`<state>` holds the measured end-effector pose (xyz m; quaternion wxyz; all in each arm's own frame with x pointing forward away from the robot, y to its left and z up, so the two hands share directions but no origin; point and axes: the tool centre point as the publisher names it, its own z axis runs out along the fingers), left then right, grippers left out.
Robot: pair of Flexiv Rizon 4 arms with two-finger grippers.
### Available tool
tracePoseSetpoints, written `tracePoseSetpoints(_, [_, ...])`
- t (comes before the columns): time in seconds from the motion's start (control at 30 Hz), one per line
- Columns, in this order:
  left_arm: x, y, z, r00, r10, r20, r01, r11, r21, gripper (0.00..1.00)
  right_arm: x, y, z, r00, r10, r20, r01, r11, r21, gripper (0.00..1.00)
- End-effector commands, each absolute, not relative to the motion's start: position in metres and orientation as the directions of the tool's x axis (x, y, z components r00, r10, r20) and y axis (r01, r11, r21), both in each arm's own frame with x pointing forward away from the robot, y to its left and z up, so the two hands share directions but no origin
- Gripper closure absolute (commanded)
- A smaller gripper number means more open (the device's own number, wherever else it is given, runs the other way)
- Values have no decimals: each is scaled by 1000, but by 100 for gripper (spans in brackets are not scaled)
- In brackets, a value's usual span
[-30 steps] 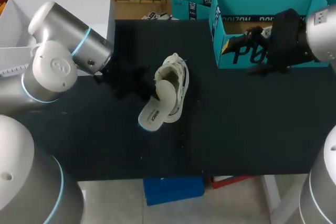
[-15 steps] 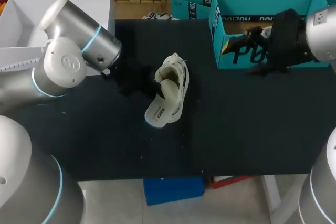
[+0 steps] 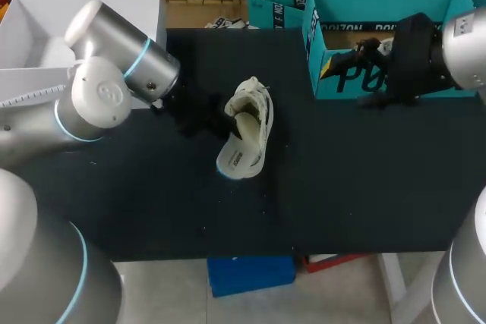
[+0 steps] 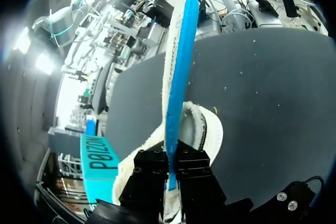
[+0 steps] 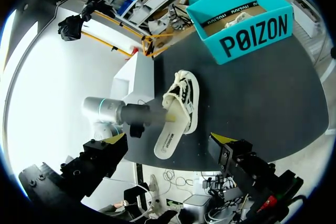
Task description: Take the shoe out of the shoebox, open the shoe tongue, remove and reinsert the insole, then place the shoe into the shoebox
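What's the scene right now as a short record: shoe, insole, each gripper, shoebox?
shoe: white, lying on the black table, outside the shoebox
insole: one end inside the shoe, the rest sticking out
left gripper: shut on the insole
right gripper: open, empty, near the shoebox
shoebox: teal, open, at the table's far right

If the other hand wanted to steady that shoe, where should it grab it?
Probably the laced front of the shoe, coming from the box side. The insole sticks out of the heel end, and the left hand grips it from the other side, so the front is free.
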<state>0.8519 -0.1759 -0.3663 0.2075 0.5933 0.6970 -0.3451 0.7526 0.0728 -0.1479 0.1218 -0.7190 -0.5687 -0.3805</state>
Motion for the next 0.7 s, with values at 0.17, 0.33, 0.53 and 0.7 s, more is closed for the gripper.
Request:
tracePoseSetpoints(0.17, [863,-180,-370,-225,685,-693,970,93,-223,100,752,73,-148,64,726,685,910,-324,258,0])
tracePoseSetpoints(0.33, [868,-179,-375,-235,686,-689,968,103,-227,100,752,73,-148,64,726,685,910,-324,258,0])
tracePoseSetpoints(0.53, [871,-179,-381,-248,691,-679,965,117,-234,100,752,73,-148,64,726,685,910,-324,258,0])
tracePoseSetpoints(0.7, [873,-179,-375,-249,686,-683,966,122,-230,72,752,73,-148,64,726,685,910,-324,258,0])
